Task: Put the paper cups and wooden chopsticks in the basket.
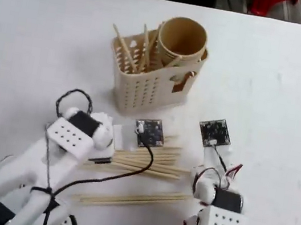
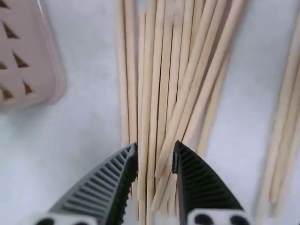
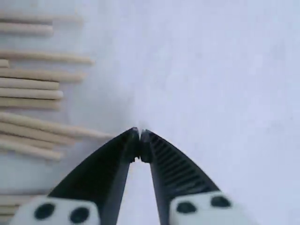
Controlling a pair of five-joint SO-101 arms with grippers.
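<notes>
Chopsticks (image 2: 159,70) are lying loose on the worktop (image 1: 291,101), your left claw (image 2: 154,147) open over a few, your right claw (image 3: 139,133) resting clenched, empty, beside them. Beyond, the basket (image 1: 142,91) is already holding the paper cups (image 1: 181,37); next you are probably lifting this bunch across.

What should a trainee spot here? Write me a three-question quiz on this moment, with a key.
1. True or false: the paper cups already stand in the basket.
2. What does the left gripper straddle? A) wooden chopsticks lying on the table; B) a cup; C) nothing.
3. Fill in: the right gripper, beside the chopstick ends, is ___ (open/shut).
Key: 1 true; 2 A; 3 shut.
</notes>
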